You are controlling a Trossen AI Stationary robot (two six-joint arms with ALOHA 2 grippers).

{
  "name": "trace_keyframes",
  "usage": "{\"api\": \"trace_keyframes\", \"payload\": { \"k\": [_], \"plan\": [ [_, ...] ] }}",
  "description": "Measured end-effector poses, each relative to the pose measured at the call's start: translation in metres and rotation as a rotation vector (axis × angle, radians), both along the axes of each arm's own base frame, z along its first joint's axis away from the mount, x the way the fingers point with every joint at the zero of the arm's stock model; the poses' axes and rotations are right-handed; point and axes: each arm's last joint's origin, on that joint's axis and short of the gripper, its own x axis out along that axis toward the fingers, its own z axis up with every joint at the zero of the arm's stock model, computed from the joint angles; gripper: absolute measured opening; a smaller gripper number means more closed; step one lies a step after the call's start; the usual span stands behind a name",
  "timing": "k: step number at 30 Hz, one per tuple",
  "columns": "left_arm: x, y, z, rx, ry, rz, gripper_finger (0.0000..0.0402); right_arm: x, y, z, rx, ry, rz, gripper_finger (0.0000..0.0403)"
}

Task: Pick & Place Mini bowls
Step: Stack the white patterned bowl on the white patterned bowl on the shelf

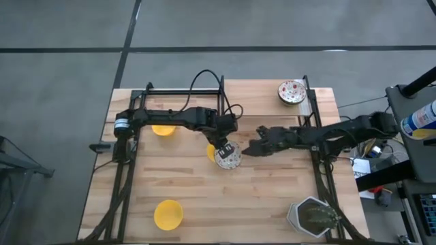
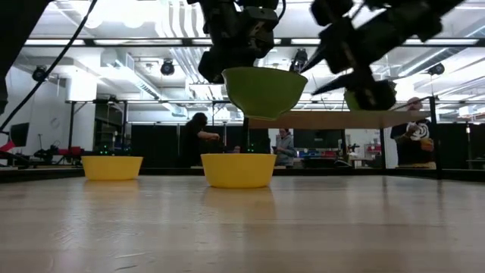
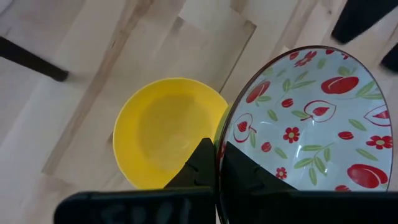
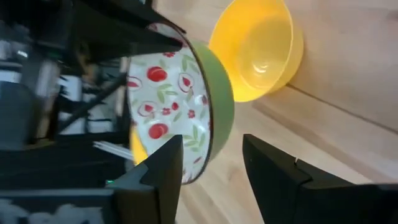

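Observation:
A mini bowl [image 1: 228,156], white with a red-and-green pattern inside and green outside [image 2: 265,91], hangs in the air at the table's middle, held by my left gripper [image 1: 221,141]. Below it a yellow mini bowl [image 3: 165,130] stands on its base on the wood. My right gripper [image 4: 211,174] is open just to the right of the held bowl, both fingers still short of its rim; I cannot see it touching. Two more yellow bowls [image 1: 163,129] [image 1: 168,213] and another patterned bowl [image 1: 291,92] stand on the table. My left gripper is shut on the patterned bowl's rim [image 3: 219,144], one finger inside the bowl [image 3: 249,174] and one outside [image 3: 196,168]. The fingers come from above, slanting in from the table's left. The bowl is lifted clear, mouth up, above the yellow bowl [image 2: 238,170].
A grey-white hexagonal container [image 1: 313,216] sits at the near right corner. Dark frame rails [image 1: 317,170] run along the left and right sides. Bare wood lies in the near middle [image 1: 238,204]. People and equipment show in the room beyond the table.

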Motion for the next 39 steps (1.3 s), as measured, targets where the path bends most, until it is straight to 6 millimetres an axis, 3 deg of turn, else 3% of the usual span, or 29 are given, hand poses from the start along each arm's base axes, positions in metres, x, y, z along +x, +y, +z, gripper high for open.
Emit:
{"api": "trace_keyframes", "payload": {
  "k": [11,19,22,34,39],
  "plan": [
    [-0.002,0.000,0.000,-0.003,0.015,0.004,0.0004,0.037,0.002,-0.001,-0.058,0.143,0.056,0.0130],
    [-0.002,0.000,0.001,0.002,0.008,0.024,0.0006,0.040,0.003,-0.006,-0.033,0.175,0.085,0.0030],
    [-0.001,0.001,0.001,-0.010,0.002,0.038,0.0011,0.039,0.002,-0.007,-0.030,0.179,0.078,0.0020],
    [0.004,-0.001,0.023,-0.029,-0.120,-0.065,0.0149,0.040,0.004,-0.005,-0.022,0.161,0.121,0.0009],
    [0.002,0.001,0.044,0.038,-0.176,-0.069,0.0170,0.038,0.005,-0.006,0.023,0.184,0.140,0.0009]
  ]
}}
